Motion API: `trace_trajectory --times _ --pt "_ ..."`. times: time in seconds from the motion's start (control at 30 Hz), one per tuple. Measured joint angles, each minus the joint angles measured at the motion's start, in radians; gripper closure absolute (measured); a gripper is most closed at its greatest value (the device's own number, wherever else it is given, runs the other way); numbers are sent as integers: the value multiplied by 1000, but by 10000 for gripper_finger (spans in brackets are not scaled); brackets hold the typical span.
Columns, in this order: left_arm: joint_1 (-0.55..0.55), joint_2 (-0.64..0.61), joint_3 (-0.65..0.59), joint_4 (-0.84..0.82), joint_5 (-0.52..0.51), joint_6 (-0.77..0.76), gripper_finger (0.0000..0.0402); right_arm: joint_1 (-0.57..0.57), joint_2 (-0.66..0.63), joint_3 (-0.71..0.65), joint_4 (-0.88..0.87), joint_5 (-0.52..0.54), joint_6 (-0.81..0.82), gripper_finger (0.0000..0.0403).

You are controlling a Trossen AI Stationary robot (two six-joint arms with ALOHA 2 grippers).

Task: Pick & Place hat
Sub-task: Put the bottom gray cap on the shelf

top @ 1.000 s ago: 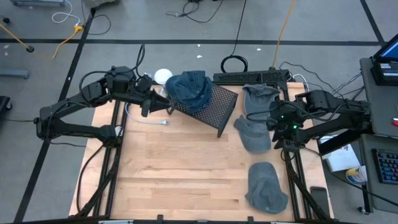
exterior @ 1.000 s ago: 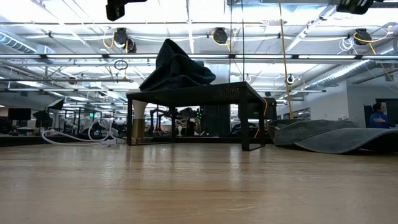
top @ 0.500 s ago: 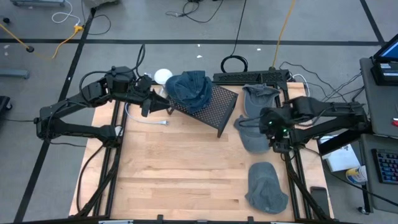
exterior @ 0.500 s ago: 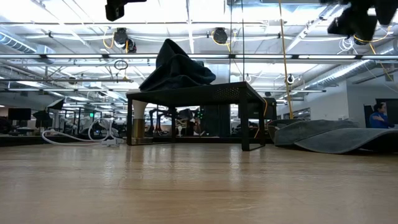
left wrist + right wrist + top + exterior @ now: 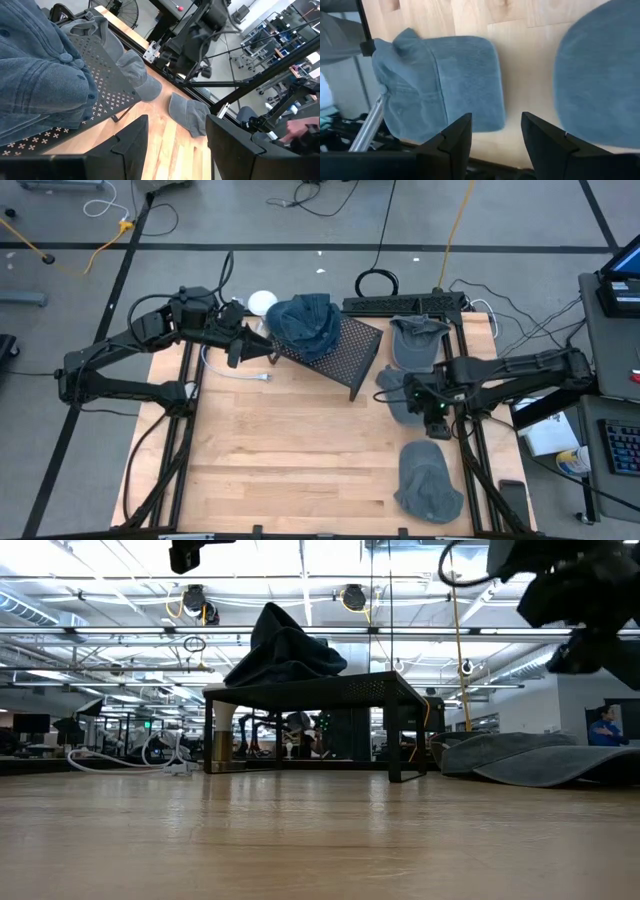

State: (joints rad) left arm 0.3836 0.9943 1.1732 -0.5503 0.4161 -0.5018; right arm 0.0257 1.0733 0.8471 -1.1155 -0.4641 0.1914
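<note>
A dark blue hat (image 5: 305,323) lies on top of the black perforated stand (image 5: 345,352), also in the low view (image 5: 285,645) and the left wrist view (image 5: 40,75). Three grey-blue hats lie flat on the table's right side: far (image 5: 418,338), middle (image 5: 400,402) and near (image 5: 430,480). My right gripper (image 5: 425,395) hangs open above the middle hat, clear of it, fingers slanting down (image 5: 495,150). My left gripper (image 5: 240,345) waits open beside the stand's left end, with nothing between its fingers (image 5: 177,145).
A white cable (image 5: 235,370) lies on the table near the left gripper. Metal frame rails run along both table sides (image 5: 468,450). The wooden table top (image 5: 290,460) is bare in the middle and near the front. A person (image 5: 605,725) sits in the room beyond.
My right gripper has come down over the middle hat, tipping its fingers further downward. It has stayed open. The hats and the left arm have kept still.
</note>
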Motion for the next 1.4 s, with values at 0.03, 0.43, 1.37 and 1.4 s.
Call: trace_trajectory --times 0.03,0.43,1.37,1.4 --pt "0 0 0 0 0 0 199 0 0 -19 21 -12 10 236" --pt "0 0 0 0 1 2 199 0 27 -140 197 -73 25 236" --pt "0 0 0 -1 5 26 199 0 163 -310 499 -411 84 239" --pt "0 0 0 0 5 27 199 0 163 -310 500 -410 83 243"
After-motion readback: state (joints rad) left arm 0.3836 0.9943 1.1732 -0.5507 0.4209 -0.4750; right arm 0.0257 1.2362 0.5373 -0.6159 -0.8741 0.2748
